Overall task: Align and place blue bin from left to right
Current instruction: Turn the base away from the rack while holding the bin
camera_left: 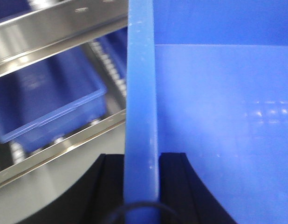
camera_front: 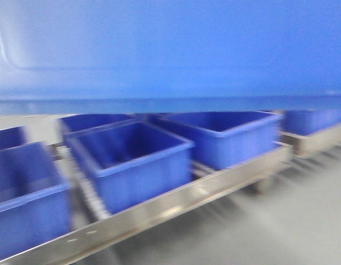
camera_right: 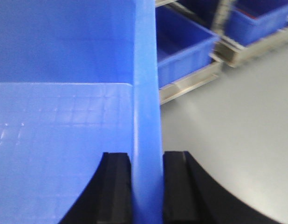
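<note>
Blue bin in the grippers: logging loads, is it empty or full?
Empty as far as visible: both wrist views show the blue bin bare inside.

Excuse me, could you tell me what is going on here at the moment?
The robot holds a blue bin off the ground with both arms. The left end effector is shut on one side wall, and the right end effector on the opposite wall. Beyond the held bin, several other blue bins sit in a row on a metal rack. The held bin has not been set down yet. The front view is blurred.
</note>
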